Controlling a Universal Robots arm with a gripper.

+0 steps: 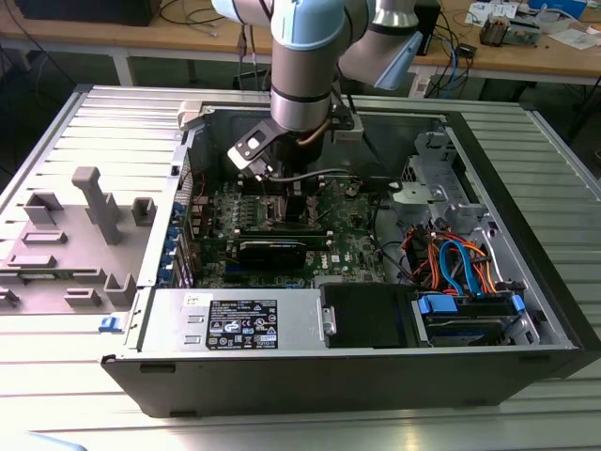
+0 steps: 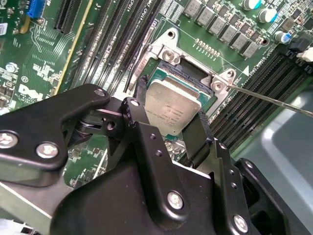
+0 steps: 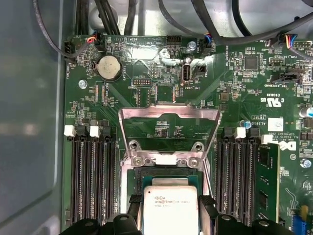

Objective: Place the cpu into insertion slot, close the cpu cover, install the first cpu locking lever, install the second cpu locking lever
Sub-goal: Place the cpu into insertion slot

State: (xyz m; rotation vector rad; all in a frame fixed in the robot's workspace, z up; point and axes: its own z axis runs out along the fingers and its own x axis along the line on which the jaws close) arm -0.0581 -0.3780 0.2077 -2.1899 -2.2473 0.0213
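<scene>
My gripper is shut on the cpu, a flat silvery-grey square chip held by two opposite edges between the black fingers. The chip hangs just over the insertion slot, a square socket with a silvery metal rim on the green board, and does not quite line up with it. In the first wrist view the cpu covers the part of the insertion slot nearest the gripper. Beyond it the cpu cover stands swung open. In the exterior view the gripper is low inside the open computer case.
Long black memory slots flank the socket on both sides. A thin metal lever rod juts out beside the socket. A silvery power-supply box fills the case's near wall, with cable bundles at the exterior view's right. A grey fixture sits outside the case.
</scene>
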